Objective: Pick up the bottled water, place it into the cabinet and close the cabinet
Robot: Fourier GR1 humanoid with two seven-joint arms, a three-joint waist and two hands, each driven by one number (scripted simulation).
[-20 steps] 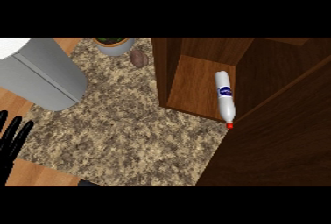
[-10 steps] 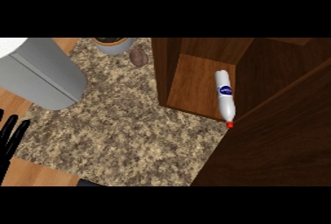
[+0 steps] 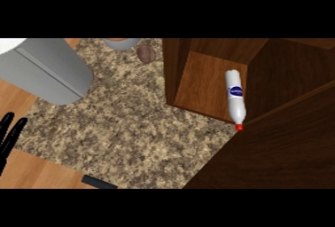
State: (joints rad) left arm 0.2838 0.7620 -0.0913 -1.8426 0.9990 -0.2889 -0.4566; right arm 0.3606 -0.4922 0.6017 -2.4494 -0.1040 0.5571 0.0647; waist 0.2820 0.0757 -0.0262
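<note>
The bottled water [image 3: 235, 95] lies on its side on the wooden floor of the cabinet [image 3: 203, 84], white body pointing far and red cap at the near edge, just beside the dark cabinet door [image 3: 281, 146]. That door fills the right and near-right of the view, and over the last second its edge has swung a little to the left, covering more of the speckled bench [image 3: 131, 128]; the bottle has not shifted. This suggests the placing step is done and the closing of the door is under way, though the opening is still wide and the bottle remains in plain sight. The left hand [image 3: 9, 133] shows at the left edge, its fingers straight and spread upward, holding nothing, at rest. The right hand is not in view, so its fingers cannot be judged. A grey appliance [image 3: 46, 71] stands at the far left, with a small brown object [image 3: 146, 53] beyond it near the far edge.
</note>
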